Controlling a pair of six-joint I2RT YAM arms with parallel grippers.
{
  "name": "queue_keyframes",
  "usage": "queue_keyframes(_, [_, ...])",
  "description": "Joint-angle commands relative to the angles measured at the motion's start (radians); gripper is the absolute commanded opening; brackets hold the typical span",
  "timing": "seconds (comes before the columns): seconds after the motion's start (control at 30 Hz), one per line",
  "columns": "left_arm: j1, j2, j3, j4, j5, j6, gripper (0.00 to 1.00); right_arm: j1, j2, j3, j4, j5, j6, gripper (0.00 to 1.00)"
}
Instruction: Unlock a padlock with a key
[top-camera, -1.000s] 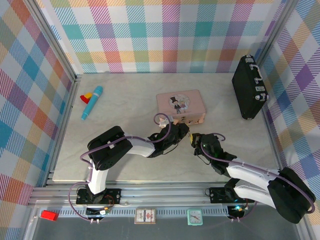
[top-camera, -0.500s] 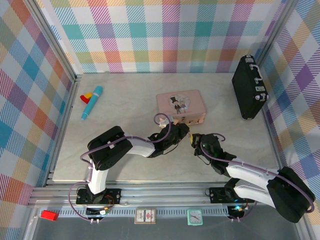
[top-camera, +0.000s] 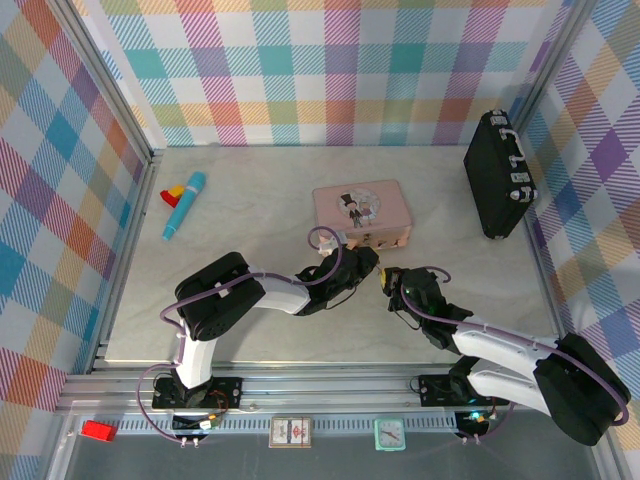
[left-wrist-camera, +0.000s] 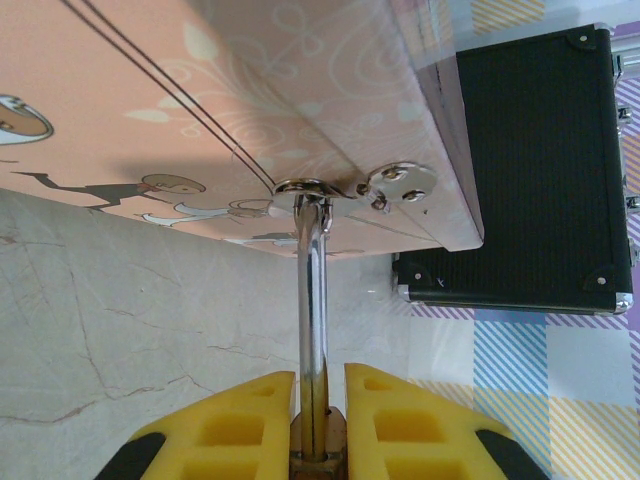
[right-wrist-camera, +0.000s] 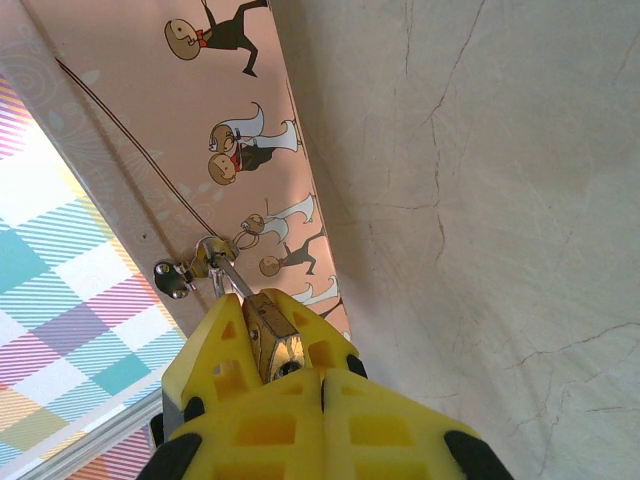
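Padlock (left-wrist-camera: 313, 300) in left claw (left-wrist-camera: 320, 385), wrist close-up

Left wrist: padlock (left-wrist-camera: 314, 340) body mostly hidden between left gripper (left-wrist-camera: 318, 380) fingers (left-wrist-camera: 245, 420), cut at bottom edge; pink tin (left-wrist-camera: 200, 100) cropped top-left.

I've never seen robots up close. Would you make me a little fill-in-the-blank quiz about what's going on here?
The left claw pinches the padlock by its ___ body.
The padlock hangs from the latch of the ___ tin.
The ___ case stands at the right edge of the table.
Missing words: brass, pink, black.
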Motion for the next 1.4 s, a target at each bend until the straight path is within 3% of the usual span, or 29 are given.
queue_keyframes(0.0, [-0.030,-0.017,0.034,0.134,0.011,0.008,0.01,0.005,-0.013,0.021,0.004,0.036,-0.012,0.00])
queue_keyframes(1.37, [-0.036,-0.015,0.057,0.122,0.028,0.017,0.01,0.008,0.021,0.048,0.044,-0.005,-0.039,0.00])
